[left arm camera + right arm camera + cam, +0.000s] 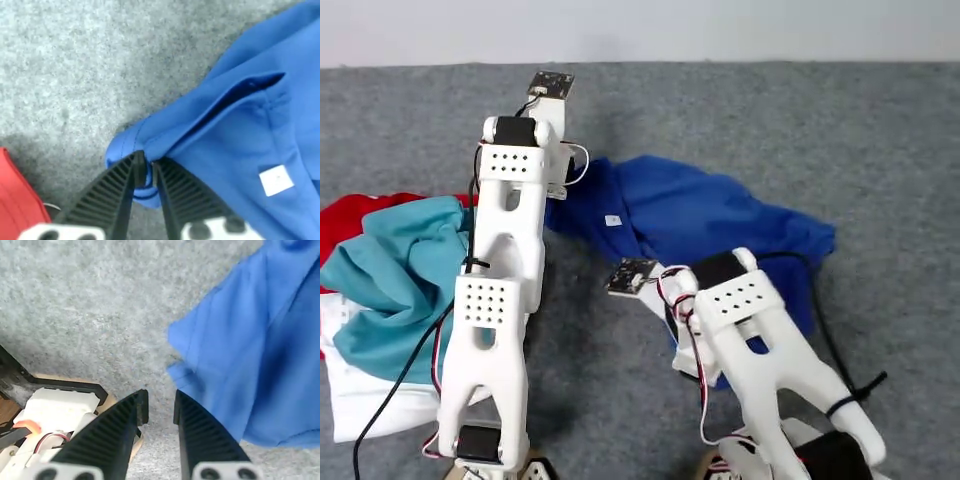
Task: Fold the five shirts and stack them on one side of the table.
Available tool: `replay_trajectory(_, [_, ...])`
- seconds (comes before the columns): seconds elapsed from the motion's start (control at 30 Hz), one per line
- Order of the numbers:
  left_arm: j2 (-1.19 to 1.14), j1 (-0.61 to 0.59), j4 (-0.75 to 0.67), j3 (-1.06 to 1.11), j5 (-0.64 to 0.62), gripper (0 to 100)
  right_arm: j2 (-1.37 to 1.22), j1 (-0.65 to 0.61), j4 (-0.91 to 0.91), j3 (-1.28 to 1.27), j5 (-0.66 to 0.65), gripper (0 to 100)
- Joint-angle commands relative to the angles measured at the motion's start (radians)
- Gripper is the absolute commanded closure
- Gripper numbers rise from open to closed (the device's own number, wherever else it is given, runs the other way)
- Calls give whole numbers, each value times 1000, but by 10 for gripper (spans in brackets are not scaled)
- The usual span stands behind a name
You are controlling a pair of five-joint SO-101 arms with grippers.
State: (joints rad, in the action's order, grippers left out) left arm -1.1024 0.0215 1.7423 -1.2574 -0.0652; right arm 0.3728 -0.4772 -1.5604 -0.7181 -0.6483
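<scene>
My left gripper (145,162) is clamping a bunched fold of the blue shirt (720,225), near its collar end by the look of the label patch close by. My right gripper (160,400) is hanging just beside the shirt's near hem with its jaws a little apart and nothing between them. The blue shirt is lying crumpled around the middle of the tabletop (820,130), spreading toward the right edge. The teal shirt (400,270), red shirt (350,215) and white shirt (360,390) are sitting heaped against the left edge. I'm judging this fabric to be light, limp and a bit stretchy. It is going to sag and drape from any single pinch rather than hold a shape, and the fuzzy grey surface is likely to drag on it. So I'm thinking of taking it at seams and corners, shoulder on one side and hem corner on the other. I'd pinch a single layer, since a thick wad could slip or pull the whole shirt along.
</scene>
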Motion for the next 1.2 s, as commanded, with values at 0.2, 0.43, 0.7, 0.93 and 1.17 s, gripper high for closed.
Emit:
replay_trajectory(0.2, [23, -2, 14, 76, -11, 985, 2, 51, 191, -104, 11, 852])
replay_trajectory(0.43, [25, -2, 14, 76, -11, 985, 1, 154, 266, -110, 3, 851])
replay_trajectory(0.7, [23, -2, 14, 81, -11, 985, 1, 154, 450, -253, 3, 851])
replay_trajectory(0.93, [23, -2, 14, 81, -11, 985, 1, 159, 601, -354, 3, 851])
replay_trajectory(1.17, [23, -2, 14, 81, -11, 985, 1, 160, 682, -393, 3, 855])
